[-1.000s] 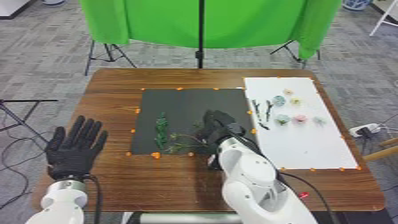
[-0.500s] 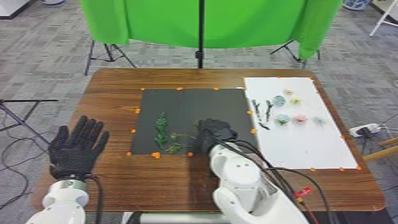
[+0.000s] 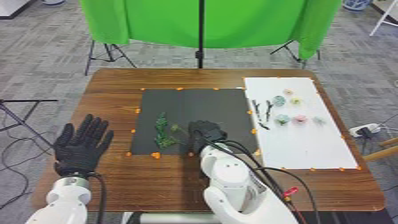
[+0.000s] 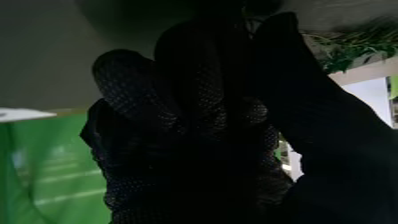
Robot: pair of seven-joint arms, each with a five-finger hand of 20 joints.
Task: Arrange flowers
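Note:
In the head view my right hand [image 3: 207, 133] is low over the right part of the black mat [image 3: 202, 102], shut on the stem end of a leafy green sprig [image 3: 166, 142]. That sprig's leaves lie against the lower part of another green sprig [image 3: 162, 121] on the mat's left side. My left hand [image 3: 82, 146] is open, palm up, left of the mat. In the right wrist view my right hand [image 4: 209, 125] has bent fingers with the thumb close by, and green leaves [image 4: 355, 47] show past the thumb; the grip point itself is dark.
On the white sheet [image 3: 306, 145] at the right lie dark twigs [image 3: 268, 110], a pink flower [image 3: 299, 118], a blue-green flower [image 3: 282, 119] and several other small blooms. Orange markers edge both mat and sheet on the wooden table [image 3: 115, 100].
My right hand has shifted left and a little down in the head view, carrying the leafy sprig left toward the other sprig. My left hand has moved slightly right.

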